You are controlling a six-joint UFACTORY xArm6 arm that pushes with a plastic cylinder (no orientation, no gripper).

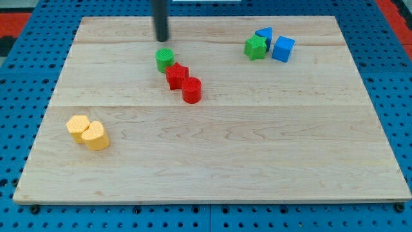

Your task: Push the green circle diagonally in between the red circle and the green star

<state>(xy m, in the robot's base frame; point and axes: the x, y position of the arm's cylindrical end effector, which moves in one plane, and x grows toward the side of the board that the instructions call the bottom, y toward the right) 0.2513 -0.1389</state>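
The green circle [165, 59] stands upper middle-left on the wooden board, touching a red star-like block [176, 75] at its lower right. The red circle [192, 90] sits just below-right of that red block, touching it. The green star [255, 48] is at the upper right. My tip [161, 38] is just above the green circle toward the view's top, a small gap apart from it.
Two blue blocks [282, 49] [264, 35] sit beside the green star at the upper right. Two yellow blocks [78, 127] [96, 136] lie together at the lower left. The board's [225, 167] edges border blue pegboard.
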